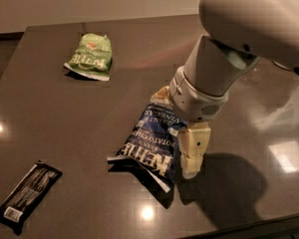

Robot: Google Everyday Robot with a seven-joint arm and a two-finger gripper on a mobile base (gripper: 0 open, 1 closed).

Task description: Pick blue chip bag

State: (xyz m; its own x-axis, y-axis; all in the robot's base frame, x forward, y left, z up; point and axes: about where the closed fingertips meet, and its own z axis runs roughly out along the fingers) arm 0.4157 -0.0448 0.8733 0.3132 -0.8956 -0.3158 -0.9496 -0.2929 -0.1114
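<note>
The blue chip bag (148,146) lies flat on the dark table (65,128), near the front centre, its white lettering upside down to me. My gripper (175,123) is lowered over the bag's right end. One cream finger (192,151) stands at the bag's right edge and the other finger (160,95) shows at its far end. The fingers stand apart with the bag's end between them, and they hold nothing. The wrist hides the bag's upper right corner.
A green chip bag (90,57) lies at the back left. A slim black bar wrapper (27,189) lies at the front left corner. The table's front edge runs just below the arm's shadow.
</note>
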